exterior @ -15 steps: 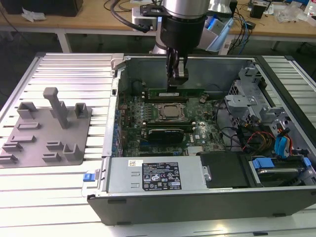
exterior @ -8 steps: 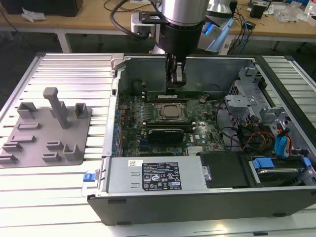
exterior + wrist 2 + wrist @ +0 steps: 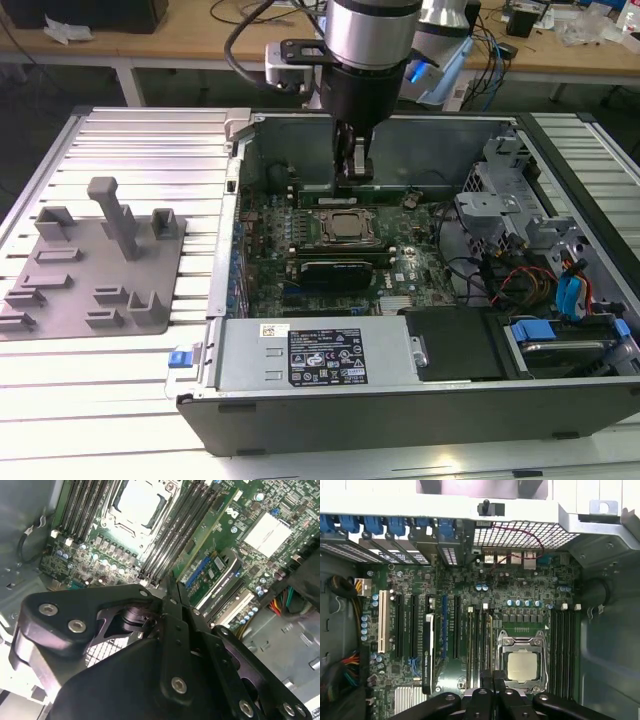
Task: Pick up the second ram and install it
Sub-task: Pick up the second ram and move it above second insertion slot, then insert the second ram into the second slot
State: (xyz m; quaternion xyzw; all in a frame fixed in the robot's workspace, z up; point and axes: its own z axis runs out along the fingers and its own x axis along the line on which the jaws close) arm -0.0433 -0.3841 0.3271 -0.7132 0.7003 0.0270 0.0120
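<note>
Carrying step: claw (image 3: 352, 176) holding the second ram (image 3: 400, 193) inside the open computer case (image 3: 228, 205).
Claw fingers are pressed together in both wrist views (image 3: 493, 679) (image 3: 167, 586), no gap between them; they nip the stick's top edge. The second ram lies directly under the claw tips, a long green strip hanging above the board. The processor (image 3: 347, 228) is just beside the claw, the black expansion card (image 3: 335, 268) further out past it. The case sits on the slatted tabletop (image 3: 150, 140). Judged stage: pick-up done, stick held above the board, not yet inserted; the end latches are too small to read. The next step calls for a straight-down, even push, with the stick kept square to the slot so both ends catch.
</note>
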